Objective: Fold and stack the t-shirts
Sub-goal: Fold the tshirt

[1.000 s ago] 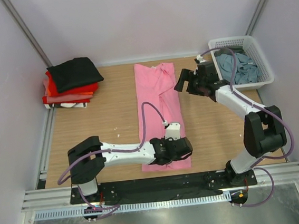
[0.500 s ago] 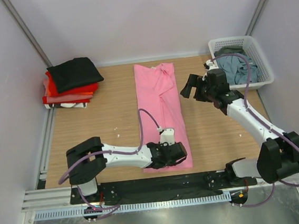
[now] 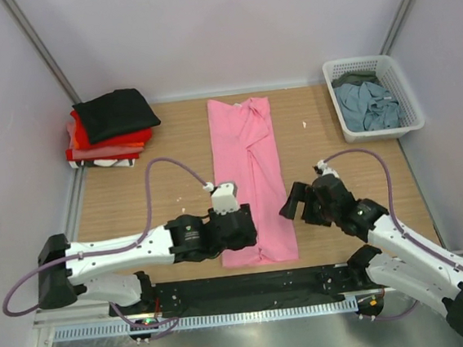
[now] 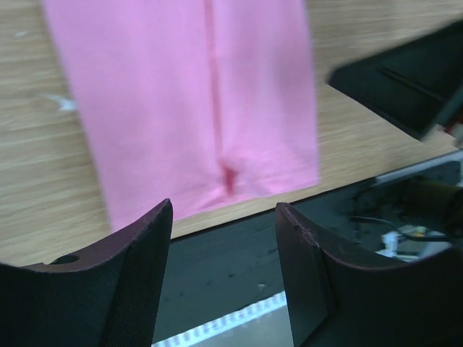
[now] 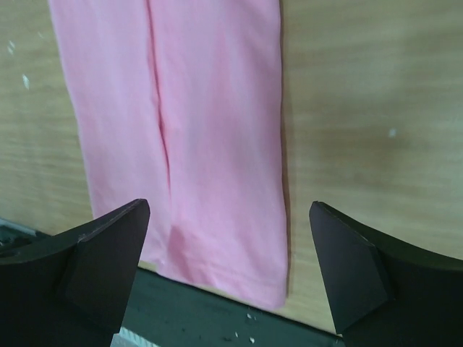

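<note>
A bright pink t-shirt (image 3: 249, 172) lies folded lengthwise into a long strip down the middle of the table. Its near hem (image 4: 217, 181) reaches almost to the table's front edge. My left gripper (image 3: 239, 232) hovers over the strip's near left corner, open with nothing between its fingers (image 4: 145, 246). My right gripper (image 3: 294, 204) hangs just right of the strip's near end, wide open and empty. Folded t-shirts sit stacked (image 3: 112, 127) at the back left, black on top of red and orange.
A white lattice basket (image 3: 404, 95) at the back right holds crumpled grey-blue and dark olive cloth (image 3: 366, 107). A black base strip (image 3: 251, 286) and metal rails run along the near edge. Small white specks (image 3: 183, 201) lie on the wood.
The left jaws have opened and the gripper has shifted left at the strip's near end. The right arm has swung back from beside the basket to the near right of the strip.
</note>
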